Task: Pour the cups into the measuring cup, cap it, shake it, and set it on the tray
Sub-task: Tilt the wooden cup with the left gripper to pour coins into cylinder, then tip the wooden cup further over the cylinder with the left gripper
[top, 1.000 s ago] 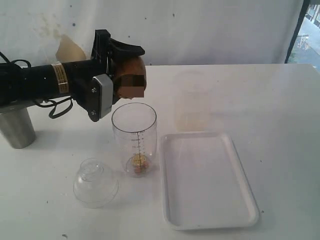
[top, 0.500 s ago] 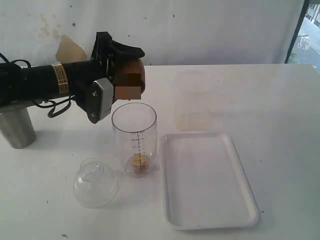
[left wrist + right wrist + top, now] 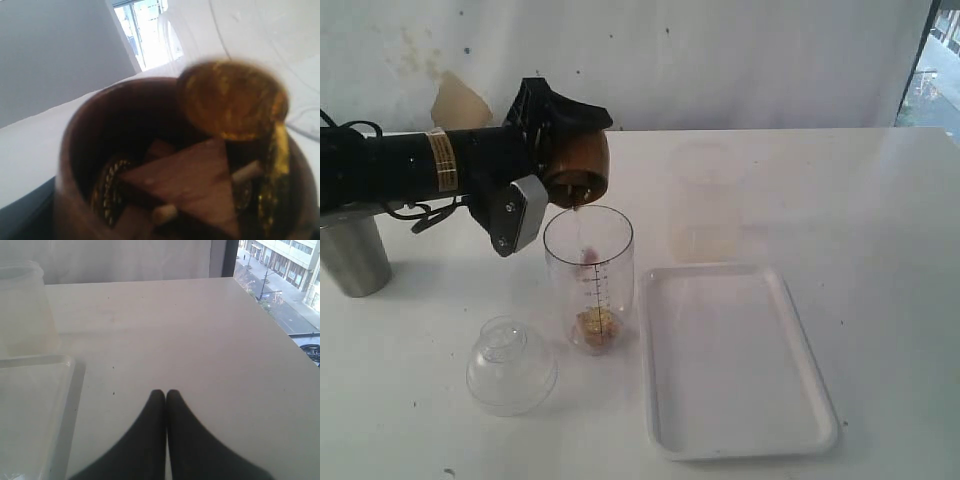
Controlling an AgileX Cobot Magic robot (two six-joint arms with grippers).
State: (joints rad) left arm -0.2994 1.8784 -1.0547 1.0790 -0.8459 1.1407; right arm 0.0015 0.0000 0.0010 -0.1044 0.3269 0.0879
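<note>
My left gripper (image 3: 565,140) is shut on the dark-brown wooden cup (image 3: 577,163), tipped mouth-down over the clear measuring cup (image 3: 589,275). Small pieces fall from it, and a few lie at the cylinder's bottom. In the left wrist view the wooden cup (image 3: 100,165) fills the frame, with gold coins and a brown triangular piece sliding toward its mouth. The steel tumbler (image 3: 353,255) stands at the far left. The clear dome cap (image 3: 510,365) lies on the table in front of the cylinder. The white tray (image 3: 735,360) lies to its right. My right gripper (image 3: 166,394) is shut and holds nothing; the exterior view does not show it.
A frosted translucent cup (image 3: 703,205) stands behind the tray; it also shows in the right wrist view as the frosted cup (image 3: 25,310), beside the tray's corner (image 3: 35,405). The left arm (image 3: 410,165) stretches in from the left above the table.
The left gripper has tipped the wooden cup further, mouth now pointing down over the measuring cup, and pieces have begun dropping in. Nothing else has moved.
</note>
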